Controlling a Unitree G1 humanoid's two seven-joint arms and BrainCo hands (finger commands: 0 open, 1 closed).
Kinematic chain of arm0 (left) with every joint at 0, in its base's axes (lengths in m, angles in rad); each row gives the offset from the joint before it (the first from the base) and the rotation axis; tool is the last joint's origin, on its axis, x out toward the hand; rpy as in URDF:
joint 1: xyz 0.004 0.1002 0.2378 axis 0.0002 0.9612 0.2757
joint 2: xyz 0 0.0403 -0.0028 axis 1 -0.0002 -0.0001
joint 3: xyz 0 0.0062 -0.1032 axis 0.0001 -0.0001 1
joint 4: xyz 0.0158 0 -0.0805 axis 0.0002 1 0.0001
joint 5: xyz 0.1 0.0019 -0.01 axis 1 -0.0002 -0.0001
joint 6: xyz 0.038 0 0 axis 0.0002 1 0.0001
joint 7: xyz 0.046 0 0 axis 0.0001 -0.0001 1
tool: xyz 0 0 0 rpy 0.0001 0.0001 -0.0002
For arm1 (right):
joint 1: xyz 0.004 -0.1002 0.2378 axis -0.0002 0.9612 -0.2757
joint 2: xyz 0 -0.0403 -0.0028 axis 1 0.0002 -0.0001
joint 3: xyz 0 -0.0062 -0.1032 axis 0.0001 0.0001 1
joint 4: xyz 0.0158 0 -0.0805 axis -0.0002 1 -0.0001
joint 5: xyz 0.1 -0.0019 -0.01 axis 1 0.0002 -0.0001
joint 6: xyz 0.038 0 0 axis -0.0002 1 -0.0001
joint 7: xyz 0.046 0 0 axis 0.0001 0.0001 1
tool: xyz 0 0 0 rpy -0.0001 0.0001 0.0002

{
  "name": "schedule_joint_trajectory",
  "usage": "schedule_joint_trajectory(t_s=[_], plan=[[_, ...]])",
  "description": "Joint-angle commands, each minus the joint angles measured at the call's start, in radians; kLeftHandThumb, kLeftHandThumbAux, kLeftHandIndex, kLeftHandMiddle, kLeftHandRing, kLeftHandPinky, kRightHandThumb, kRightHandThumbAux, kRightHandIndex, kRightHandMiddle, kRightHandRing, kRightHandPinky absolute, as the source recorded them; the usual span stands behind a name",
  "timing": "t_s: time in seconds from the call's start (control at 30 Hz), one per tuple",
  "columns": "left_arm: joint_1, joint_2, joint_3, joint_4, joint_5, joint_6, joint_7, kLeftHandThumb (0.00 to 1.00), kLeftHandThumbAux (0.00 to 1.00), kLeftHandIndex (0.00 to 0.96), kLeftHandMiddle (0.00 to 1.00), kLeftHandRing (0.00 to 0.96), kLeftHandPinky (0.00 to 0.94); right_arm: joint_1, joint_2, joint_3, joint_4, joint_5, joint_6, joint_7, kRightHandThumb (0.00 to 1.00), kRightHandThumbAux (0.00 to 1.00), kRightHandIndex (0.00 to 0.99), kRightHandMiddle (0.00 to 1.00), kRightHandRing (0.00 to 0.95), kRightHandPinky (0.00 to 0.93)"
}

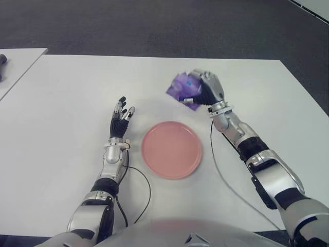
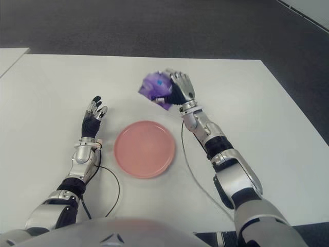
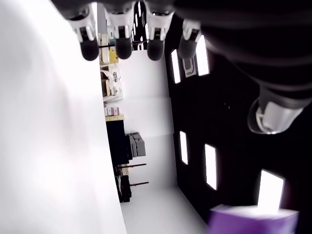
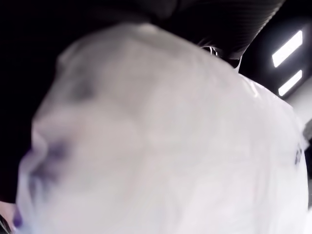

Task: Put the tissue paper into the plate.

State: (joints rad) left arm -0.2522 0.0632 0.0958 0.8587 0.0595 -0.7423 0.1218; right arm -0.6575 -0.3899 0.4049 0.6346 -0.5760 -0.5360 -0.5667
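My right hand (image 1: 201,92) is curled around a purple tissue paper pack (image 1: 182,87), holding it above the white table (image 1: 77,87), just beyond the far right rim of the pink plate (image 1: 171,149). The pack (image 4: 161,146) fills the right wrist view, pressed close against the palm. The plate sits empty in the middle of the table. My left hand (image 1: 121,117) shows left of the plate with its fingers (image 3: 122,46) straight and spread, holding nothing.
A second white table (image 1: 15,59) with a dark object (image 1: 2,60) on it stands at the far left. Thin black cables (image 1: 144,190) trail across the table near its front edge. Dark carpet lies beyond the far edge.
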Motion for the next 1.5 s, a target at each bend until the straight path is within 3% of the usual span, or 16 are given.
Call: schedule_joint_trajectory(t_s=[0.03, 0.3, 0.5, 0.7, 0.9, 1.23, 1.5], plan=[[0.020, -0.005, -0.007, 0.020, 0.012, 0.012, 0.010, 0.000, 0.414, 0.000, 0.000, 0.000, 0.000, 0.069, 0.040, -0.061, -0.138, 0.054, -0.004, 0.039, 0.753, 0.709, 0.440, 0.888, 0.867, 0.825], [0.015, -0.003, -0.002, 0.027, -0.002, 0.014, -0.003, 0.000, 0.412, 0.000, 0.000, 0.000, 0.000, 0.130, 0.067, -0.144, -0.335, 0.091, 0.030, 0.124, 0.751, 0.710, 0.440, 0.880, 0.864, 0.841], [0.014, -0.002, -0.003, 0.031, 0.001, 0.014, 0.000, 0.000, 0.418, 0.000, 0.000, 0.000, 0.000, 0.145, 0.088, -0.182, -0.409, 0.105, 0.026, 0.177, 0.750, 0.709, 0.441, 0.872, 0.862, 0.848], [0.014, -0.002, -0.002, 0.035, 0.001, 0.012, 0.000, 0.000, 0.421, 0.000, 0.000, 0.000, 0.000, 0.197, 0.123, -0.178, -0.491, 0.159, -0.012, 0.251, 0.749, 0.709, 0.441, 0.870, 0.862, 0.862], [0.014, -0.004, -0.002, 0.035, 0.005, 0.010, 0.009, 0.000, 0.420, 0.000, 0.000, 0.000, 0.000, 0.269, 0.145, -0.153, -0.549, 0.143, -0.057, 0.293, 0.749, 0.709, 0.441, 0.876, 0.868, 0.869], [0.018, -0.004, -0.011, 0.027, 0.021, 0.020, 0.028, 0.000, 0.389, 0.000, 0.000, 0.000, 0.000, 0.342, 0.077, -0.101, -0.540, 0.183, -0.159, 0.503, 0.750, 0.709, 0.441, 0.869, 0.864, 0.856], [0.021, -0.007, -0.014, 0.016, 0.017, 0.031, 0.024, 0.000, 0.367, 0.000, 0.000, 0.000, 0.000, 0.325, -0.023, -0.076, -0.587, 0.177, -0.103, 0.734, 0.751, 0.709, 0.441, 0.850, 0.853, 0.841]])
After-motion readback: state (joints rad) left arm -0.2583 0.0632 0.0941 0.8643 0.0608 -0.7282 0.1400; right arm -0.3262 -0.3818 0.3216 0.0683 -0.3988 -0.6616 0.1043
